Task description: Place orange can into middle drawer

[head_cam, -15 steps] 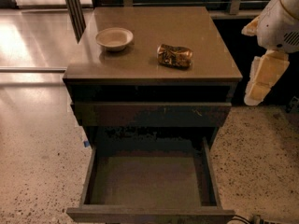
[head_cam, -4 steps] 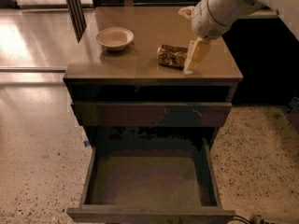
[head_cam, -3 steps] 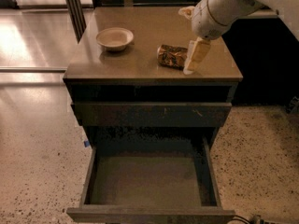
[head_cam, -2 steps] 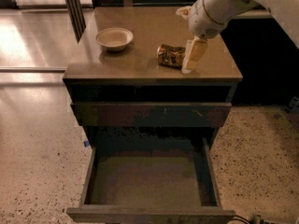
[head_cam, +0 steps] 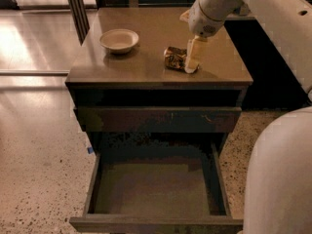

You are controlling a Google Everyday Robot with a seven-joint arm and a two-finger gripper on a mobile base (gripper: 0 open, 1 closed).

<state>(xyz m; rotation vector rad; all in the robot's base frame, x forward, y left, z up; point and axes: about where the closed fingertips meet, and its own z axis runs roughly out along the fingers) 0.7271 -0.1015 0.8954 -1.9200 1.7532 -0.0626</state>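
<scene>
Downward from the upper right, the arm (head_cam: pixel 214 4) reaches over the cabinet top (head_cam: pixel 141 67).
Gripper (head_cam: pixel 191 65) just beside the orange can (head_cam: pixel 173 58), grip unclear; middle drawer (head_cam: pixel 156 224) open below.

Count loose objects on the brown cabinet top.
2. A pale round bowl sits toward the left rear; a dented golden-orange drink can lies right of centre, with the cream gripper at its right end. Something small could hide behind it.
</scene>
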